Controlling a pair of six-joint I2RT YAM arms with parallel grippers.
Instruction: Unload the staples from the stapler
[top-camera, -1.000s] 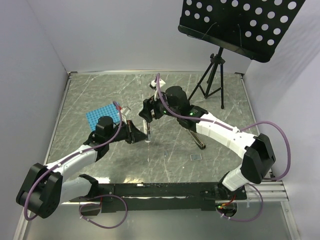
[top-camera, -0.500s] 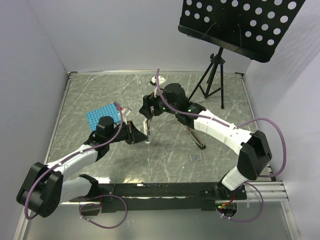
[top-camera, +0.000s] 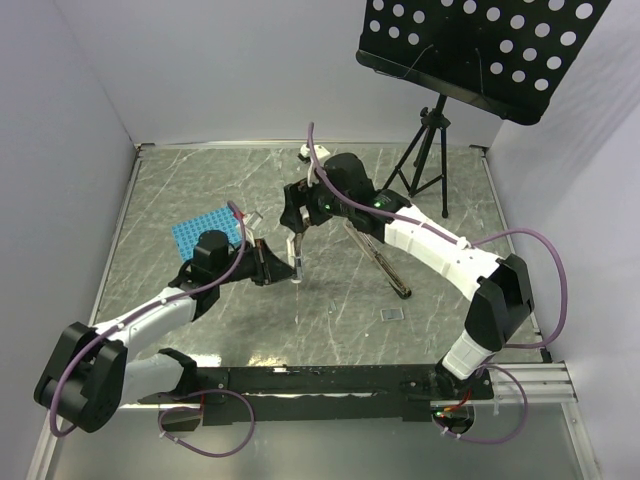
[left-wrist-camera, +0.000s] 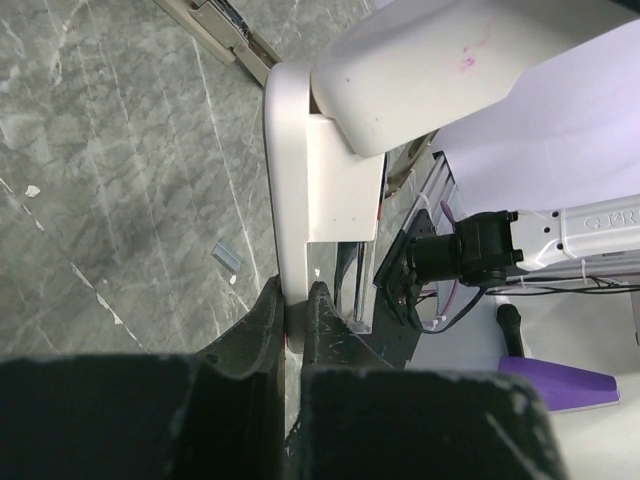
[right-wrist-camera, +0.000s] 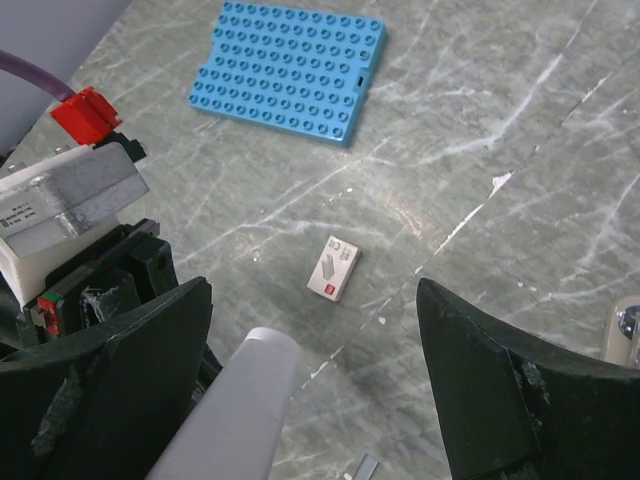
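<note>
At the near edge a black base rail (top-camera: 320, 380) carries both arms, white-shelled with black joints and looping purple cables. The left gripper (top-camera: 272, 266) reaches out over the counter (top-camera: 330, 325), a glossy grey slab veined with white like marble; its black fingers (left-wrist-camera: 265, 320) are clamped shut on the lower edge of the stapler (left-wrist-camera: 330, 190), a narrow body of smooth white plastic with rounded corners, held above the counter near the middle of the workspace (top-camera: 297, 262). On the bare stone to the right of it, well apart, lies a short flat grey strip (top-camera: 392, 314) that looks like the staples (left-wrist-camera: 228, 256). The right gripper (top-camera: 295, 220) hangs just above the stapler; its broad matte black fingers (right-wrist-camera: 120, 390) stand wide apart with the stapler's rounded white end (right-wrist-camera: 255, 395) between them, without touching either one. Under that gripper a small pale block (right-wrist-camera: 335, 268) with red and dark marks rests on the counter; beyond it lies a blue studded plastic plate (right-wrist-camera: 290, 70), rectangular and flat, left of centre in the overhead view (top-camera: 205, 233). A long dark bar (top-camera: 380, 265) lies slantwise under the right forearm. At the far right corner a black tripod holds a perforated black music stand (top-camera: 480, 50); plain pale walls (top-camera: 230, 70) close the counter in on three sides.
</note>
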